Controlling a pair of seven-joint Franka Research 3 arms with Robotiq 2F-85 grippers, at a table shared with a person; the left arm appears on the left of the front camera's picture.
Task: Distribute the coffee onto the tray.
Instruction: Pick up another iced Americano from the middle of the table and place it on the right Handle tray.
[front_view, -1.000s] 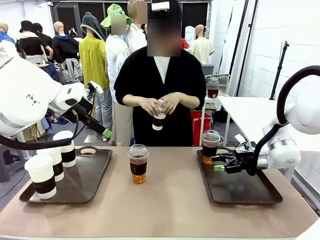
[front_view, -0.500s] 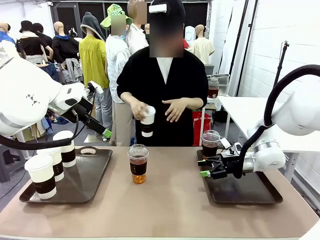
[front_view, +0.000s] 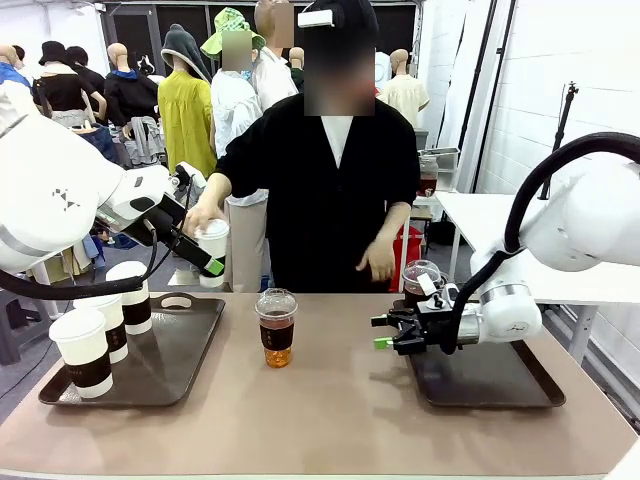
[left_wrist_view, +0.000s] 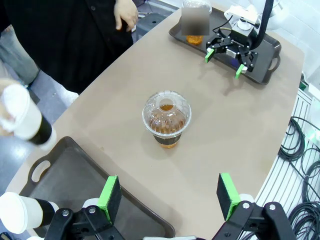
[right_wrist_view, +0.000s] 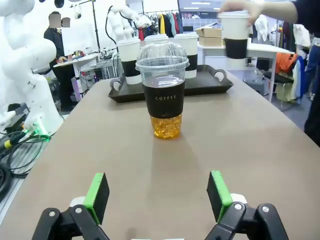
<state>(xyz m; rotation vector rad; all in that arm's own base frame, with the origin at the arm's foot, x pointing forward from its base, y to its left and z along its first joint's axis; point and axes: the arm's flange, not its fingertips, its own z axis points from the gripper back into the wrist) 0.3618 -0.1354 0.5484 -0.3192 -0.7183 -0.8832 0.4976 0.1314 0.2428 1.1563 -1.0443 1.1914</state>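
Clear dome-lidded plastic cup of brown drink (front_view: 276, 327) is standing mid-table (front_view: 340, 415). Right gripper (front_view: 384, 332), jaws apart, is pointing at it. Left gripper (left_wrist_view: 169, 194), jaws apart, is hovering near the white dark-sleeved paper cup (front_view: 211, 245) in the person's hand (front_view: 200, 216).

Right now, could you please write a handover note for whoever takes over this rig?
Left gripper: open, empty, raised beside the person's hand, which holds a white lidded paper cup with a dark sleeve.
Right gripper: open, empty, facing the clear dome-lidded plastic cup of brown drink at mid-table.
Done: three paper cups on the left dark tray, one clear cup on the right tray.
To do: mid-table cup, handheld cup.
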